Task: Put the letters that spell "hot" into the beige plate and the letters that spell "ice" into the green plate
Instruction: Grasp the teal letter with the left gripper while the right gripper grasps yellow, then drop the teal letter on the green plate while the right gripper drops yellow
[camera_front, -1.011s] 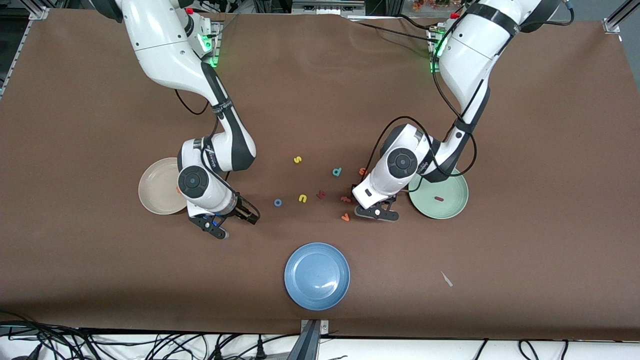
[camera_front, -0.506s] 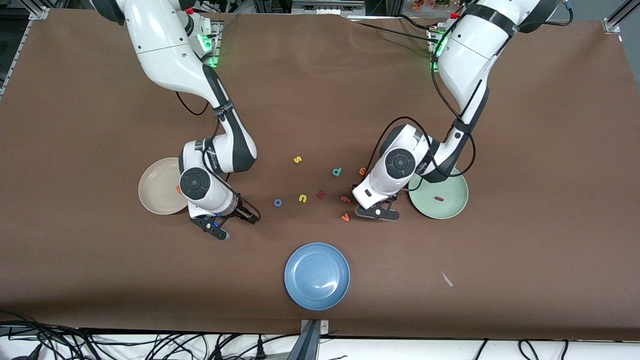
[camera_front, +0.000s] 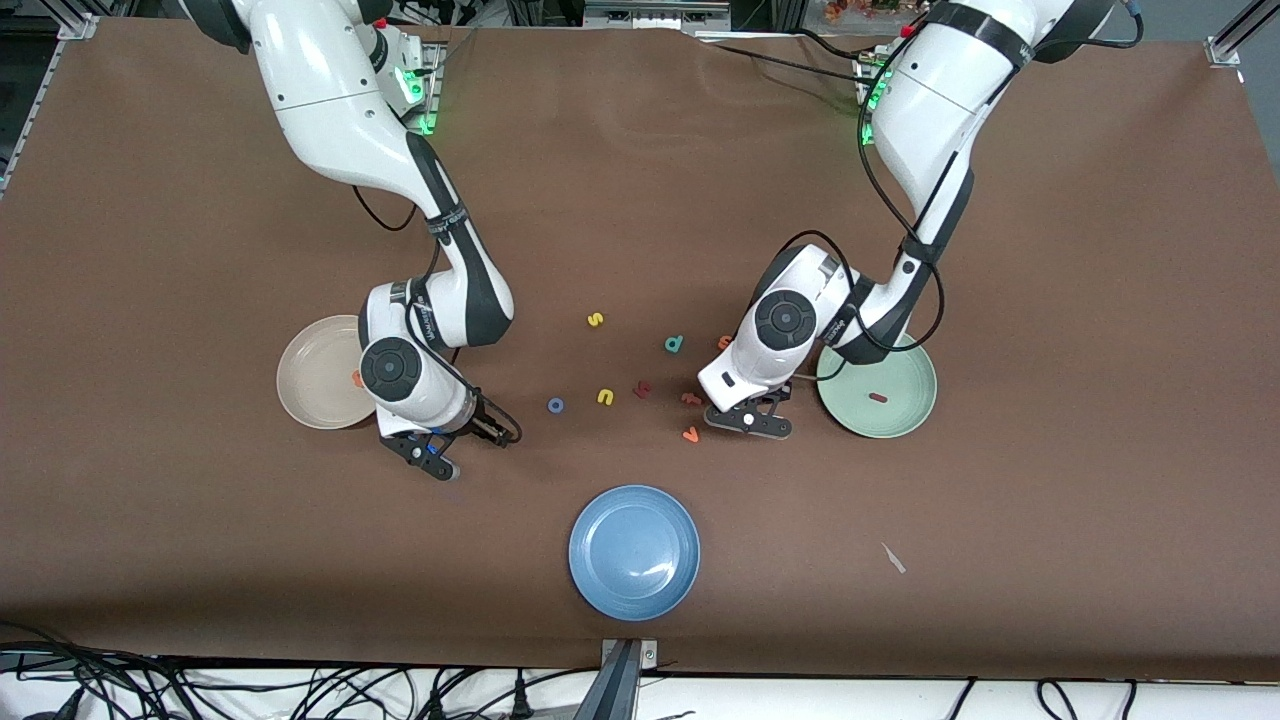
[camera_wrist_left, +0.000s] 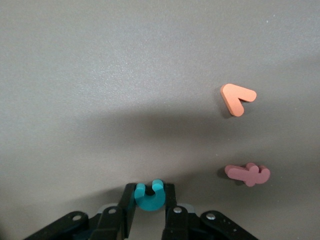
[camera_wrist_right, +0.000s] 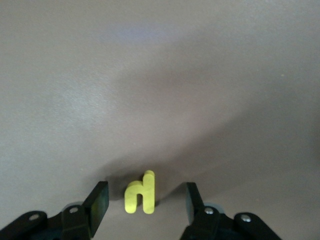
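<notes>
Fingers of the left gripper (camera_wrist_left: 150, 212) press on both sides of the teal "c" (camera_wrist_left: 149, 196), which sits low between them against the brown table (camera_front: 900, 200); the jaws stand narrow, closed onto the letter. In the front view this gripper (camera_front: 748, 423) is down at the table just beside the green plate (camera_front: 905, 420), on the side toward the right arm's end. A dark red bar "i" (camera_front: 879, 398) lies inside that plate. Close to the gripper lie an orange "v"-shaped letter (camera_wrist_left: 238, 98) and a salmon "f"-like letter (camera_wrist_left: 248, 174), both flat on the table and apart from the fingers.

The right gripper (camera_wrist_right: 145, 207) stands over the yellow "h" (camera_wrist_right: 140, 194) with its fingers spread fairly wide on either side; a gap shows between each pad and the letter, so nothing is gripped. In the front view this gripper (camera_front: 450, 445) is low over the table just beside the beige plate (camera_front: 305, 375), nearer to the front camera than the plate. A small orange letter (camera_front: 357, 379) lies in the beige plate near the arm's wrist; its shape cannot be made out.

Between the two grippers, on the table, lie the blue "o" (camera_front: 555, 405), a yellow "u" (camera_front: 605, 397), a dark red chunky letter (camera_front: 642, 389), a yellow "s" (camera_front: 595, 320), a teal "d" (camera_front: 674, 344) and an orange round letter (camera_front: 725, 342) partly hidden by the left arm. The blue plate (camera_front: 634, 590) sits nearest the front camera.
</notes>
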